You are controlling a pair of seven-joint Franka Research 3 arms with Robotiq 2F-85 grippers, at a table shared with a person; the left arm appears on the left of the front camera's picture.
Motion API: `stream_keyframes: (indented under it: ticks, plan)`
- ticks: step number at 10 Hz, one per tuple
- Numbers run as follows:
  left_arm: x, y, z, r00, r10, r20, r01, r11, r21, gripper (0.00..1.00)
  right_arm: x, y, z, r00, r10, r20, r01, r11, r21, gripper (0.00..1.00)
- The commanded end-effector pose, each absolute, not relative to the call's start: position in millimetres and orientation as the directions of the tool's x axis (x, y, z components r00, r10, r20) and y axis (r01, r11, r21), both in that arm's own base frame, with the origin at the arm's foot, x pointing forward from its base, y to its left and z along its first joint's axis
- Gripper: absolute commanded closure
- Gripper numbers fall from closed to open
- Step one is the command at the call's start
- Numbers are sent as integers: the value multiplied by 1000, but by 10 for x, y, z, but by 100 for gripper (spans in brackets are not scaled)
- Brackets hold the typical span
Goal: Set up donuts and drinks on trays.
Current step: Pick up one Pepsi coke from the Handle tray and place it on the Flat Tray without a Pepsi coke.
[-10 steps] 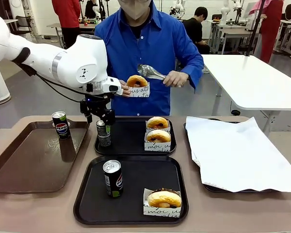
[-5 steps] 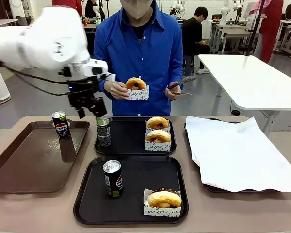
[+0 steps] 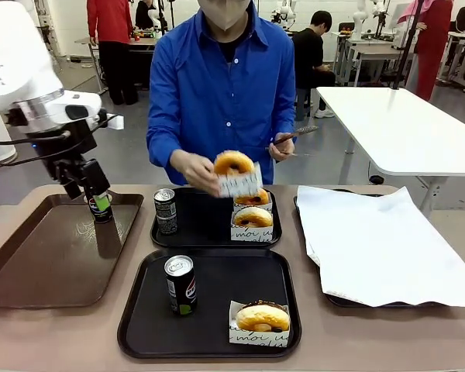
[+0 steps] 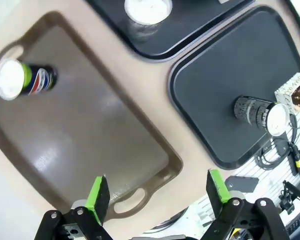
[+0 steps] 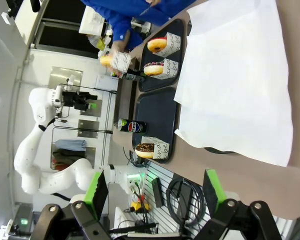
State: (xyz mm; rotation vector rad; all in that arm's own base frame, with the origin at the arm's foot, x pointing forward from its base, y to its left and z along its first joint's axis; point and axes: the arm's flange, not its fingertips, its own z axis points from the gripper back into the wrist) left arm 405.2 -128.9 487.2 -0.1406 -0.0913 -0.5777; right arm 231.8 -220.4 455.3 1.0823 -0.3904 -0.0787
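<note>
since a second ago we are seeing the left gripper (image 3: 95,188) swinging away from the far black square plastic tray (image 3: 205,221) to hover over the long brown tray (image 3: 46,256), jaws fully spread and empty, by the blue pepsi can (image 4: 20,80). the person's hand (image 3: 192,168) is lowering a sleeved yellow-iced donut (image 3: 235,171) toward the black trays; the far one is carrying a grey patterned can (image 3: 166,211) and two sleeved donuts (image 3: 253,217). the near black tray (image 3: 217,287) is holding a black, green-based can (image 3: 180,284) and a chocolate-sprinkled donut (image 3: 262,319). the right gripper (image 5: 152,186) is waiting wide open, empty. sleeves are reading "moi". we are judging the setting nearly complete.
</note>
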Motion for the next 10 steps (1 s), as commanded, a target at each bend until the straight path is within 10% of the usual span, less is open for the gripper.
stream_keyframes:
  ticks: [1, 9, 10]
  plan:
    - [4030, -1239, 4795, 838, -515, 177, 534, 842, -80, 0, 2326, -2209, 4559, 923, -254, 290, -147, 461, 875, 0]
    - [4051, -1219, 4818, 845, -516, 137, 529, 844, -88, 0, 2326, -2209, 4559, 923, -254, 290, -147, 461, 875, 0]
    - [4184, -1056, 5012, 872, -466, 152, 490, 830, -269, 0, 2326, -2209, 4559, 923, -254, 290, -147, 461, 875, 0]
